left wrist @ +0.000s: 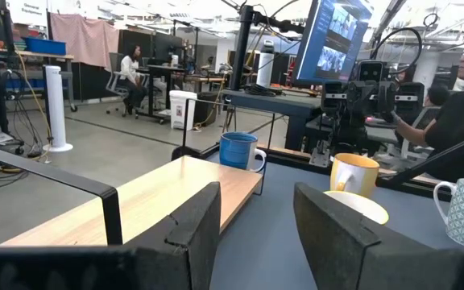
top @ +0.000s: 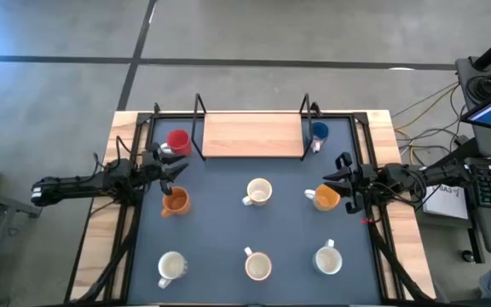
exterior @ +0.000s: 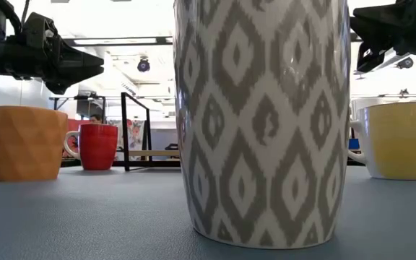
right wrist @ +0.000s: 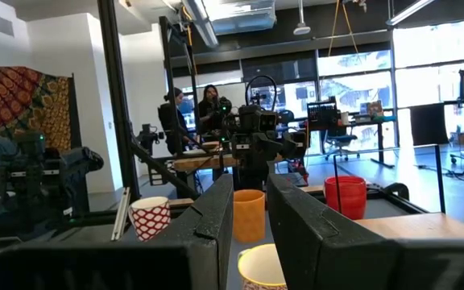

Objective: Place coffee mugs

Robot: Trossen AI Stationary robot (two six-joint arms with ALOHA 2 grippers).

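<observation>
Left gripper (top: 180, 170): fingers apart, holding nothing, hovering between the red ceramic mug (top: 178, 141) beyond it and the orange ceramic mug (top: 175, 201) just beneath. Pale wooden shelf on a black metal frame (top: 252, 135): rear centre. White patterned mug (top: 258, 193): mid-mat, between both tools. Three more white mugs (top: 257, 266): front row. Yellow-orange mug with white handle (top: 326, 198): just beside the right gripper (top: 342, 181), whose fingers stand narrowly apart, empty. Blue mug (top: 319, 132): beyond it.

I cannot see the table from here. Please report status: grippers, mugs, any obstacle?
Left gripper open, empty, above orange mug. Right gripper part-open, empty, beside yellow mug. Wooden shelf bare; red mug and blue mug flank it. No obstacle seen.
</observation>
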